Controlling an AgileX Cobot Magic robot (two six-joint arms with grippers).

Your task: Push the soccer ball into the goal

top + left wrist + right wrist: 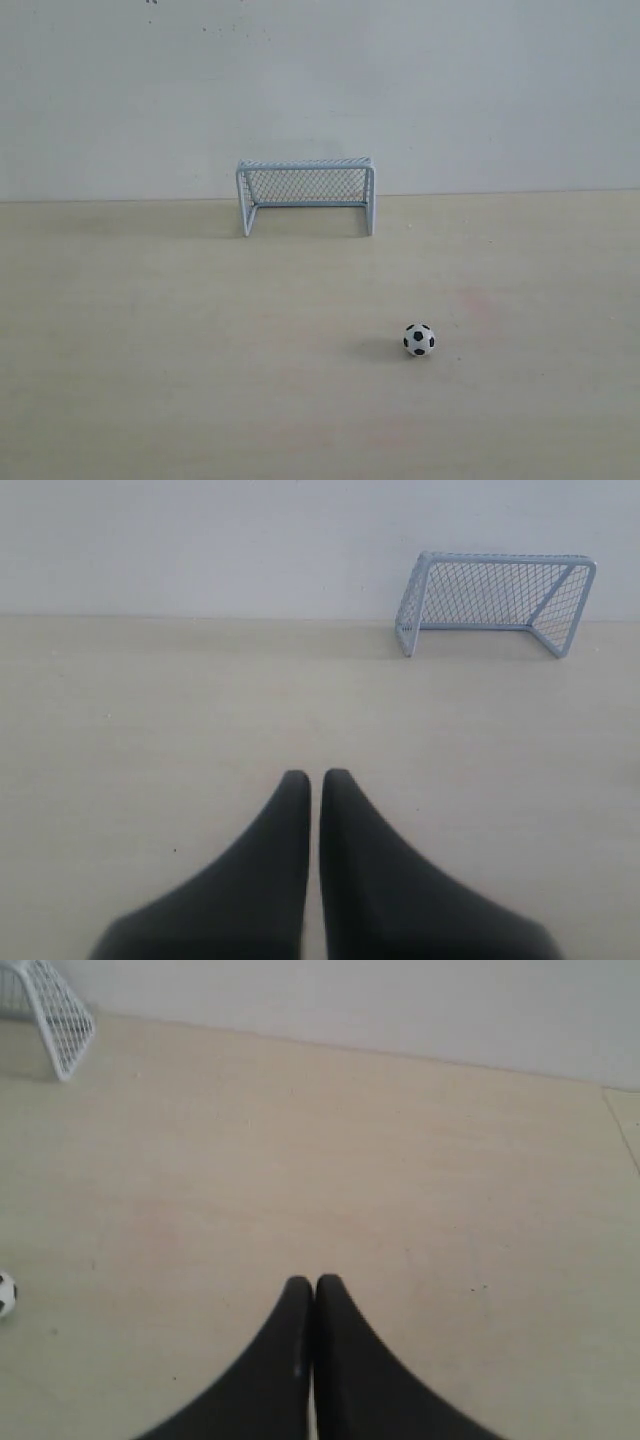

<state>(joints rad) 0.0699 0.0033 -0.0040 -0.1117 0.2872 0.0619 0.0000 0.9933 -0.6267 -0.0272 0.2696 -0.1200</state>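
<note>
The soccer ball (419, 340), tiny and white with black patches, rests on the pale wooden table in front of the goal and a little to its right. It also shows at the edge of the right wrist view as the soccer ball (5, 1294). The goal (306, 195), a pale frame with mesh netting, stands at the back against the wall, its mouth facing forward; the goal (495, 602) and a corner of the goal (52, 1015) appear in both wrist views. My left gripper (315, 776) is shut and holds nothing. My right gripper (314, 1282) is shut too, well away from the ball. Neither gripper shows in the exterior view.
A plain white wall (320, 90) rises just behind the goal. The table (200, 350) is light wood, and a seam or edge (620, 1130) runs along one side in the right wrist view.
</note>
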